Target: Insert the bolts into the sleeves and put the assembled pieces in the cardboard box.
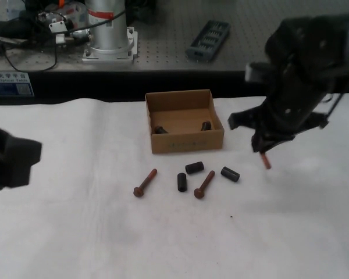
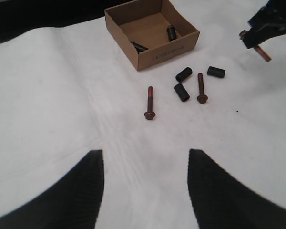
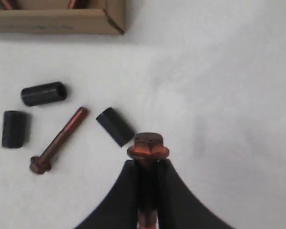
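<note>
While the left gripper (image 2: 145, 153) hangs wide open over bare cloth (image 2: 47, 95), two bolts (image 1: 145, 182) and three sleeves (image 1: 194, 168) lie loose before the cardboard box (image 1: 186, 142) — the right gripper (image 3: 147, 164) pinches a third bolt (image 3: 148, 145), raised beside the rightmost sleeve (image 1: 230, 174). Unheld, that sleeve may roll away — or the bolt tilt.

Robotics lab, perforated optical table (image 1: 163, 32), metal arm base (image 1: 109, 36), tangled cables (image 1: 11, 28)

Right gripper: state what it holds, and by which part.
The right gripper holds a bolt by its shank, just behind the hex head.
</note>
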